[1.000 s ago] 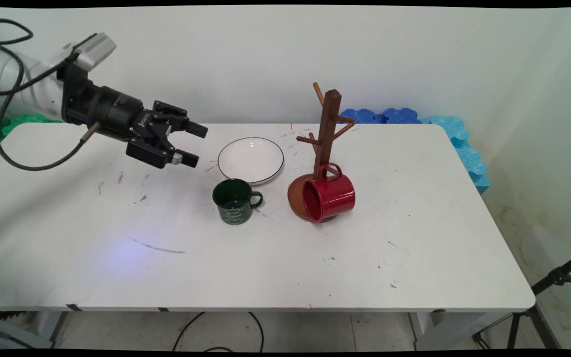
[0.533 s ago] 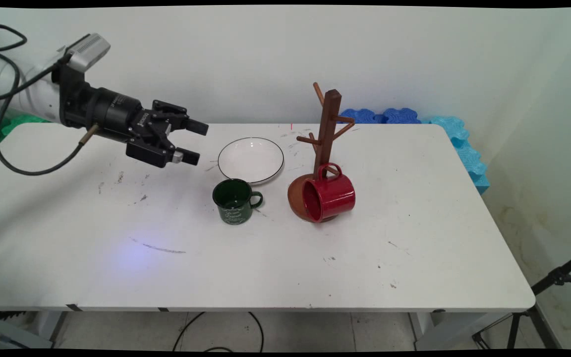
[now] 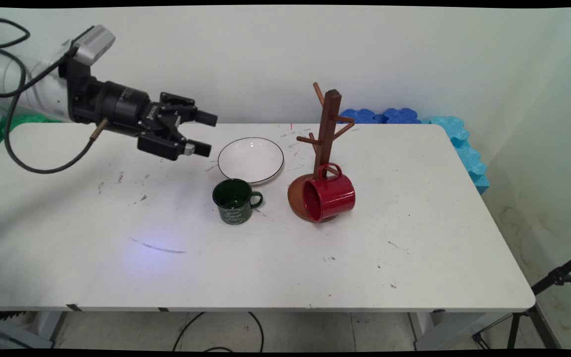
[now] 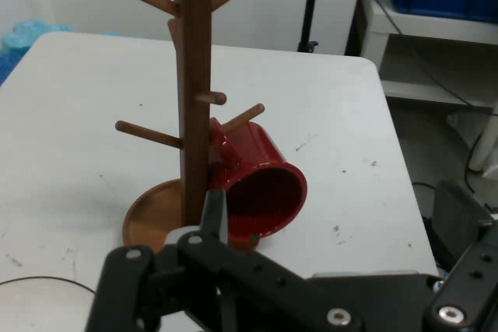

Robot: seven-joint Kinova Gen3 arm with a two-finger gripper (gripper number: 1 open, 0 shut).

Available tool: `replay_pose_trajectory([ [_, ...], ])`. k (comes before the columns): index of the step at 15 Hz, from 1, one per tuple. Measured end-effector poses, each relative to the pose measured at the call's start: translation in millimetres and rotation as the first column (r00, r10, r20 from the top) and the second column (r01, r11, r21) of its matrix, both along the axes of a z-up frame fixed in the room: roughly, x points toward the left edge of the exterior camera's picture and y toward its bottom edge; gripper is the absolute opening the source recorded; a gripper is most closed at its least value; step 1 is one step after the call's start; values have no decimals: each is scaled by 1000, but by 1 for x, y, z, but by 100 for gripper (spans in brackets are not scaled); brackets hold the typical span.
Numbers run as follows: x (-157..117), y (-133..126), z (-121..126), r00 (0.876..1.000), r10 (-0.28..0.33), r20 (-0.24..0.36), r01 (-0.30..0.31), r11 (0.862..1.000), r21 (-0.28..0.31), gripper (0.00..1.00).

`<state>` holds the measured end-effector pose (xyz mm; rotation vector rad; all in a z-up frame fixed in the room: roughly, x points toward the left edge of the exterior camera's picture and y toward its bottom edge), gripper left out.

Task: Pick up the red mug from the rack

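My black gripper (image 3: 209, 133) hangs open and empty above the table's back left, pointing right toward a white plate (image 3: 251, 159) with a dark rim. A green mug (image 3: 234, 200) stands upright just in front of the plate. Further right, a red mug (image 3: 329, 194) hangs by its handle from a low peg of a brown wooden mug tree (image 3: 326, 130), resting on the tree's round base. In the hand view the mug tree (image 4: 194, 83) and the red mug (image 4: 261, 184) lie straight ahead, beyond one finger (image 4: 214, 215).
Blue foam blocks (image 3: 417, 120) line the table's far right edge by the wall. A tripod leg (image 3: 553, 287) stands on the floor at the lower right. Cables hang from the arm at the left.
The gripper has risen a little and shifted right toward the plate, still open. Nothing on the table has moved.
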<state>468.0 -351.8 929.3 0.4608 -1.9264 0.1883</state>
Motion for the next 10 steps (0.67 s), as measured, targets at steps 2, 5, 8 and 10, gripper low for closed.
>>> replay_pose_trajectory([
  [2, -15, 0, 7, 1000, 25, 3, -25, 1000, 12, 100],
  [5, -38, 1, 15, 998, 64, 7, -64, 997, 39, 100],
  [8, -74, 3, 21, 993, 114, 14, -115, 990, 81, 100],
  [10, -99, 4, 20, 988, 155, 25, -156, 981, 114, 100],
])
